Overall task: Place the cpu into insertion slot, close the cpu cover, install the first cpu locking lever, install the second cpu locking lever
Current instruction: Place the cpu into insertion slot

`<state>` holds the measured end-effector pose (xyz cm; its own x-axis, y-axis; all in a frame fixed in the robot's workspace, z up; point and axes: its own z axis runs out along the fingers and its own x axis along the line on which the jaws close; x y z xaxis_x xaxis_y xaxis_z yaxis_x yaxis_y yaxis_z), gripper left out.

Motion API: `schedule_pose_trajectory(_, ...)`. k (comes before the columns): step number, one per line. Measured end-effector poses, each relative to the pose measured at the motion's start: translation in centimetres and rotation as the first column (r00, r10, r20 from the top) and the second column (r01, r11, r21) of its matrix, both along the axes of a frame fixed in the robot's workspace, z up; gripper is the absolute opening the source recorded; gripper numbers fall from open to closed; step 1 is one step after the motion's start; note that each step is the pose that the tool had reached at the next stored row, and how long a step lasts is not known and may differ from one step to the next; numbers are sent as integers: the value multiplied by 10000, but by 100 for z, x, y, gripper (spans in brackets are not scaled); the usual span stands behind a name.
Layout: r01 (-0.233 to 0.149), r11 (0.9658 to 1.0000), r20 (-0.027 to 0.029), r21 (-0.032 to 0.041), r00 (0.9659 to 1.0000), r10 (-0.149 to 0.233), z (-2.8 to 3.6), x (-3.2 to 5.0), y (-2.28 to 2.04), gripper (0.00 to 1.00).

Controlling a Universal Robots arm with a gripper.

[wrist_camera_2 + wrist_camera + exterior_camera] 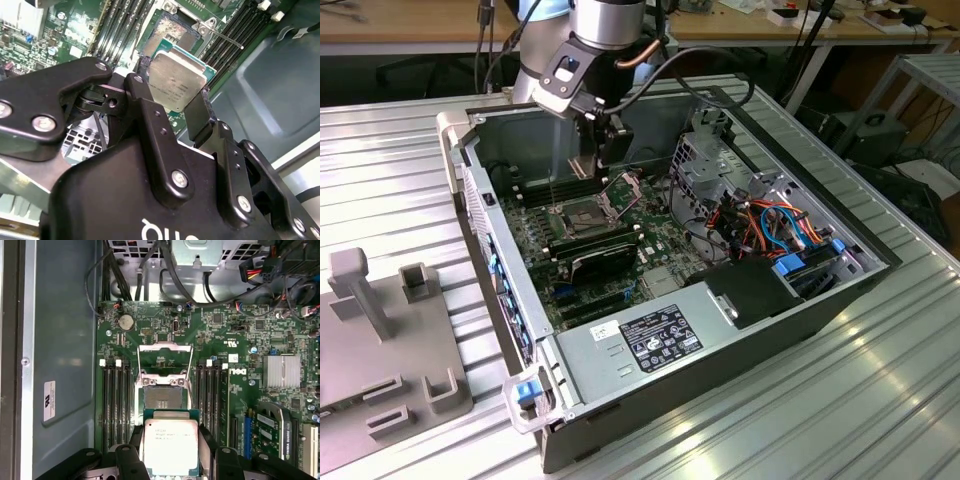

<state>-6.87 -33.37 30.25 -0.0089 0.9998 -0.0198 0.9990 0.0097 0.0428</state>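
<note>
My gripper (588, 160) hangs inside the open computer case, shut on the cpu (170, 447), a flat square chip with a dull silver top. In the second wrist view the cpu (177, 80) sits clamped between two black fingers (199, 117). The insertion slot (162, 397), a dark square socket with a metal rim, lies bare on the green board just beyond the chip's edge. The chip hovers above the board, apart from the slot. The cpu cover (165, 356), a thin silvery frame, is swung open past the slot's far side. A thin locking lever (225, 36) sticks out beside the slot (167, 32).
Long black memory slots (115, 400) run along both sides of the socket. A ribbed silver heatsink (282, 371) and expansion cards stand further along the board. Cables and a drive cage (715, 165) fill the case's far end, next to a power supply (650, 335). A grey fixture (380, 330) rests outside.
</note>
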Motion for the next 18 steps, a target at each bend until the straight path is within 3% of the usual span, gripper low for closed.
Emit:
schedule_pose_trajectory(7,0,10000,0,0,10000,0,-146,1,5,53)
schedule_pose_trajectory(14,1,10000,1,1,10000,-1,-366,24,31,53)
schedule_pose_trajectory(18,0,10000,-1,-1,10000,0,-442,26,32,53)
